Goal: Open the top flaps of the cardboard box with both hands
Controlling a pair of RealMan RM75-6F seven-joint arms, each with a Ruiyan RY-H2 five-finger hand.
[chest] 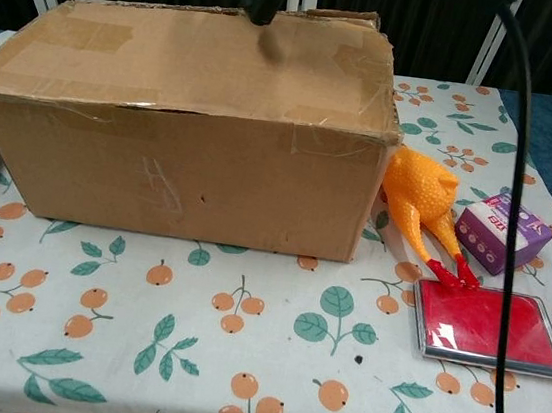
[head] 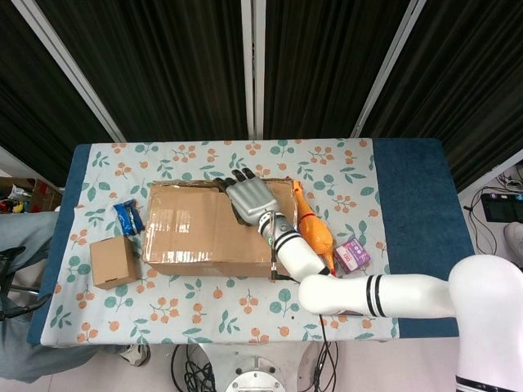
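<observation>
Right robot hand (head: 249, 198) over the closed brown cardboard box (head: 219, 227)
Fingers spread, gripping nothing; left robot hand off the table's left edge; yellow rubber chicken (head: 311, 232) just beside the box.

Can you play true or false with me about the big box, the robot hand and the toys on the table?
1. The right hand is over the top of the cardboard box. True.
2. The box's top flaps stand wide open. False: they lie flat and closed.
3. The rubber chicken lies inside the box. False: it lies on the table beside the box.
4. A red case lies near the chicken's feet. True.
5. The left hand is pulling a flap. False: it is off the table's left edge, away from the flaps.
</observation>
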